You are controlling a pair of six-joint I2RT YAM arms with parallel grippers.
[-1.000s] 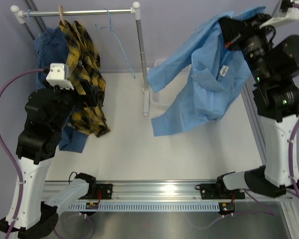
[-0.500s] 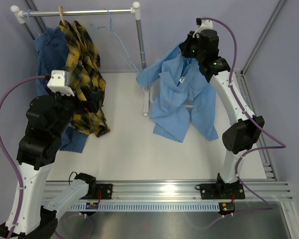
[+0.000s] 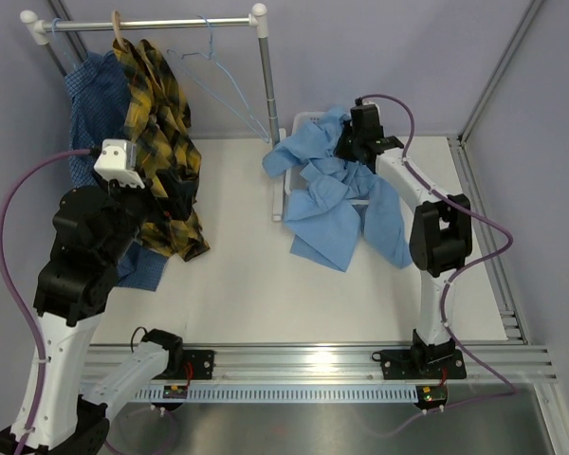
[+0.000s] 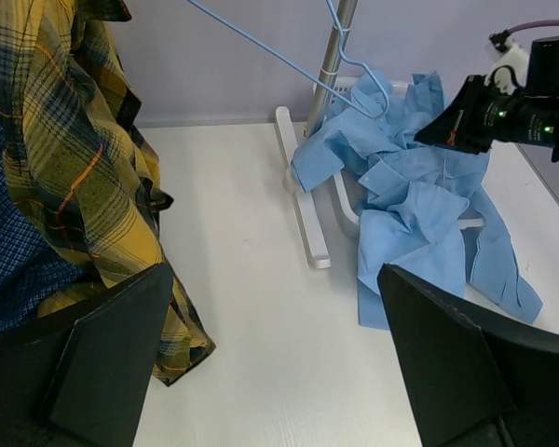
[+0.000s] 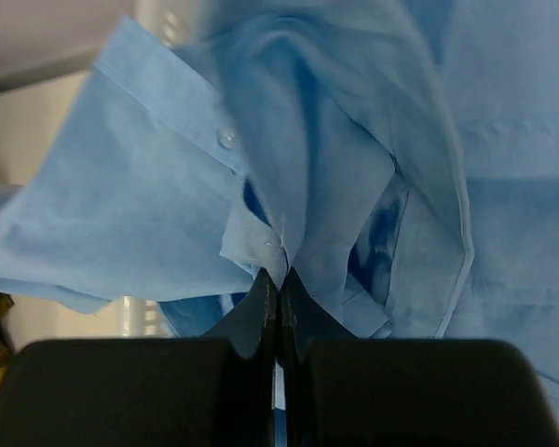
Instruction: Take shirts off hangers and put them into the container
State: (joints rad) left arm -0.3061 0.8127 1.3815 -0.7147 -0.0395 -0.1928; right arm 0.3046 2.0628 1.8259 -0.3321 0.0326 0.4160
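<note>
The white desk (image 3: 247, 284) carries a white-and-metal rack (image 3: 171, 23) along its far side, with one upright post standing near the middle. Of the shirts, the light blue shirt (image 3: 337, 213) is off its hanger and lies crumpled right of that post: part of it is heaped over the container (image 3: 305, 118), and the rest spills over the near rim and fans out across the desk, one sleeve trailing to the right. The yellow-and-black plaid shirt (image 3: 161, 123) hangs from the left part of the rail, its hem down near the desk. The dark blue checked shirt (image 3: 85, 95) hangs just behind it on the far-left side, partly covered by the plaid. Only a far corner and a strip of the container's white rim show from under the blue cloth, just beside the rack's foot. A tan hanger (image 3: 117, 28) hooks over the rail above the plaid shirt. A bare light-blue wire hanger (image 4: 261, 44) hangs between the plaid shirt and the post. The right claw (image 5: 279, 275) reaches over the container, its fingers pressed together on a fold of the light blue shirt near the buttoned edge. The left claw (image 4: 272, 279) is spread wide with nothing between its fingers, hovering just beside the plaid shirt's lower part
</note>
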